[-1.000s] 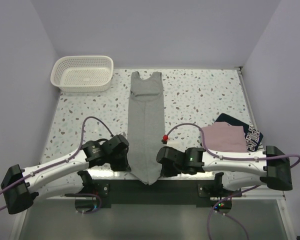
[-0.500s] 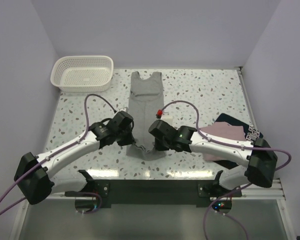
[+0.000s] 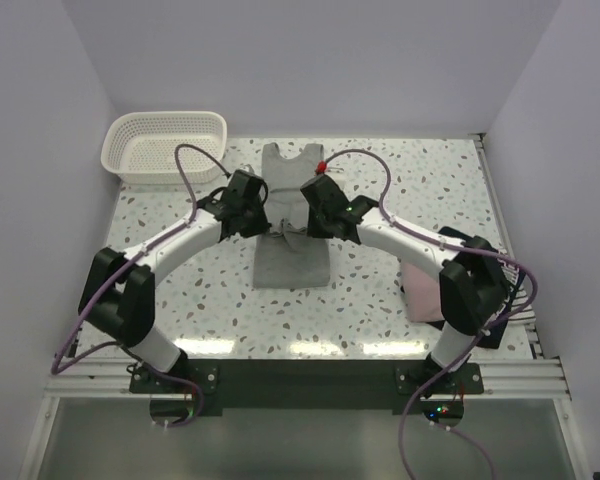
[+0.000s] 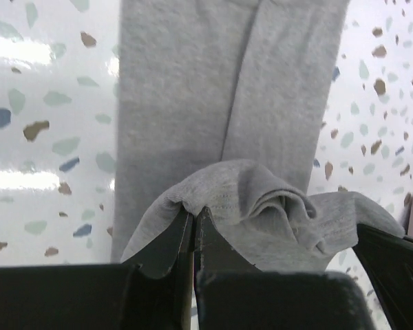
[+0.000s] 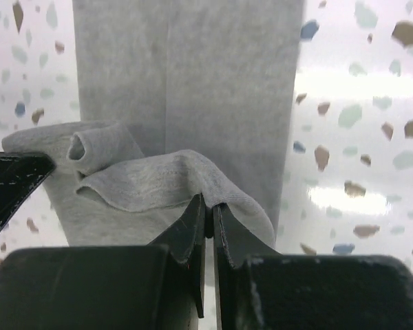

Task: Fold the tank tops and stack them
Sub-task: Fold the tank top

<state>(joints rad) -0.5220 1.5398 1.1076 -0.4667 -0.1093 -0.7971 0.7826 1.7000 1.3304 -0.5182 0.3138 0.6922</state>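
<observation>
left fingers (image 4: pixel 182 232): pinching one hem corner of the grey tank top (image 3: pixel 292 265)
right fingers (image 5: pixel 198 221): pinching its other corner
why: guessing it keeps the hem level for a clean fold

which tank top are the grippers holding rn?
The grey tank top mid-table: left gripper and right gripper are both shut on its hem. The pink tank top and navy tank top lie at the right edge, ungripped.
</observation>
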